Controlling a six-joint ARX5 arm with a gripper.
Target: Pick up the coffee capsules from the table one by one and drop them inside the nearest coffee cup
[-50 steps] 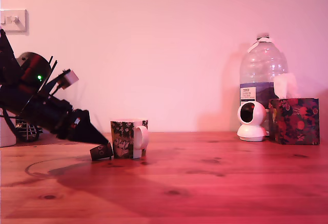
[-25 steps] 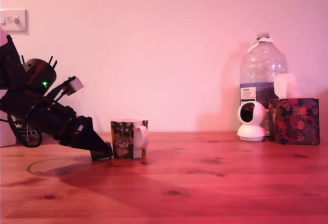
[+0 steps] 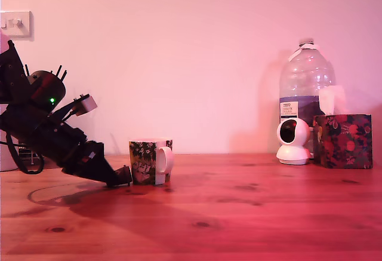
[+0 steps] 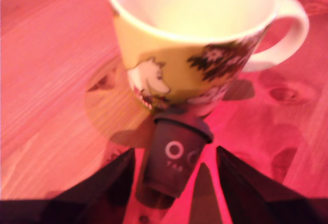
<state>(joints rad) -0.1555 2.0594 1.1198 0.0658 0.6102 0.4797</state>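
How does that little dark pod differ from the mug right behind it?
The capsule is dark, marked with pale lettering and far smaller; the mug is yellow-green with a leafy print. The capsule lies tipped between the open jaws, while the mug stands upright. The mug has a white handle; the capsule has none. Both rest on the table.

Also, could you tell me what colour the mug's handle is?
White; the coffee cup handle shows best in the wrist view.

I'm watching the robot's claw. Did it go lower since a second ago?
Yes. In the exterior view the gripper has sunk towards the table, its tip staying just left of the mug. The capsule sits between its fingers.
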